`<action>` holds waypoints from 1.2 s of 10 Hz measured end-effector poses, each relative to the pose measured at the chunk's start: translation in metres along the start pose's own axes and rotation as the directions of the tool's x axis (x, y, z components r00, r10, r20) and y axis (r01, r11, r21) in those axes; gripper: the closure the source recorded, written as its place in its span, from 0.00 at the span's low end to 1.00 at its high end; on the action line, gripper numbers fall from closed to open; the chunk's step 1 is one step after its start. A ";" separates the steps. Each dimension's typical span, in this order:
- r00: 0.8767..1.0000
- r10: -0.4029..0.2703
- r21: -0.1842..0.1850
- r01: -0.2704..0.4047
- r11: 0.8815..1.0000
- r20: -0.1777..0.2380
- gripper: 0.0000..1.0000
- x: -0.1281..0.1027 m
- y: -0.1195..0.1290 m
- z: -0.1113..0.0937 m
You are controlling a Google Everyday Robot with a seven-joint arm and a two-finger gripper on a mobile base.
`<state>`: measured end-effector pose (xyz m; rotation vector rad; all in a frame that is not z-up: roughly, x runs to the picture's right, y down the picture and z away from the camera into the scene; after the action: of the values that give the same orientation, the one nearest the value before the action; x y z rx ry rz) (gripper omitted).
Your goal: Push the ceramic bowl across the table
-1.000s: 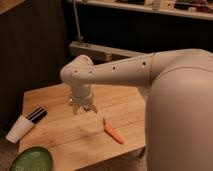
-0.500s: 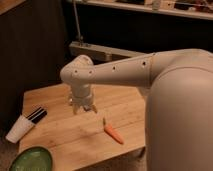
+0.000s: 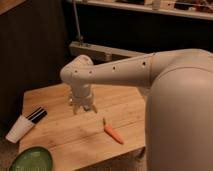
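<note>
The ceramic bowl (image 3: 31, 159), green and glossy, sits at the near left corner of the table (image 3: 65, 131), partly cut off by the bottom edge of the view. My gripper (image 3: 83, 107) hangs above the middle of the wooden top, pointing down. It is open and holds nothing. It is well to the right of the bowl and further back, not touching it.
A white paper cup (image 3: 19, 130) lies on its side at the left edge, with a black object (image 3: 36, 114) just behind it. An orange carrot (image 3: 113, 133) lies right of centre. My large white arm (image 3: 175, 105) fills the right side. A dark wall stands behind.
</note>
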<state>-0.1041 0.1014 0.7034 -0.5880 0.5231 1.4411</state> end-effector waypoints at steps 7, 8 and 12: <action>0.898 -0.430 -0.109 0.438 0.893 0.091 0.71 0.060 0.088 -0.059; 0.863 -0.496 -0.126 0.505 0.854 0.096 0.79 0.075 0.102 -0.063; 0.778 -0.618 -0.143 0.628 0.765 0.111 0.88 0.106 0.129 -0.071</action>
<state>-0.2245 0.1389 0.5730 -0.7702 0.1204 0.8568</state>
